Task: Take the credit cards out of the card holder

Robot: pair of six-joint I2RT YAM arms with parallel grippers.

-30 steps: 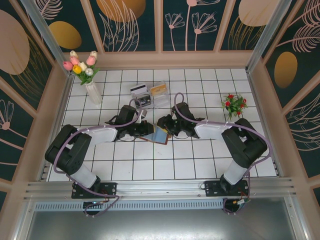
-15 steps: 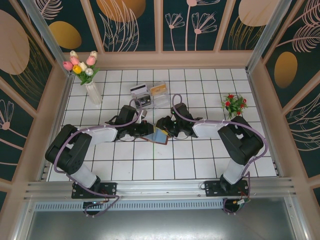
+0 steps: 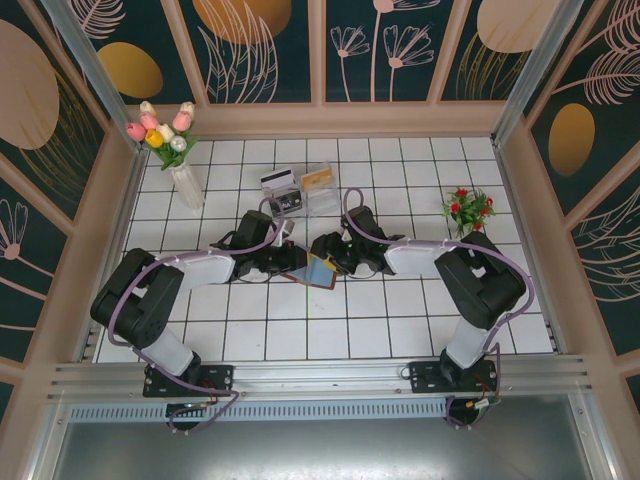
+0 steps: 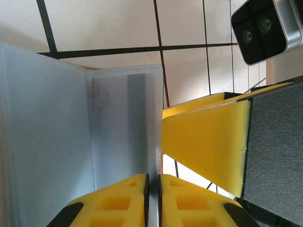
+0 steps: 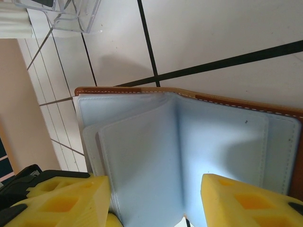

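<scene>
The left tool [image 3: 298, 262] and the right tool [image 3: 328, 252] meet over the middle of the tiled bench [image 3: 400, 320] in the overhead view. Their tips are so crowded that their jaws cannot be read there. The card holder [image 3: 322, 272] lies open on the bench just in front of and between them, partly covered by both. Well behind, credit cards [image 3: 279, 178] lie in a clear tray [image 3: 325, 200], their faces too small to read.

From the left wrist, the left tool [image 4: 152, 201] has its yellow fingers pressed together on the thin edge of a pale blue-grey sleeve of the card holder [image 4: 118, 132]. The frame's bottom edge cuts the fingers off. A grey band and a faint brown mark show through the sleeve, but whether that is a card cannot be told. One yellow pad [image 4: 203, 142] of the right tool stands just beside the sleeve's edge.

From the right wrist, the right tool [image 5: 158, 196] stands spread, with one finger at each lower corner, both cropped. The card holder [image 5: 213, 132] lies open between and beyond them, blue-grey inside a brown stitched rim, its near part out of frame. A corner of the clear tray [image 5: 71, 16] shows at the top left.
</scene>
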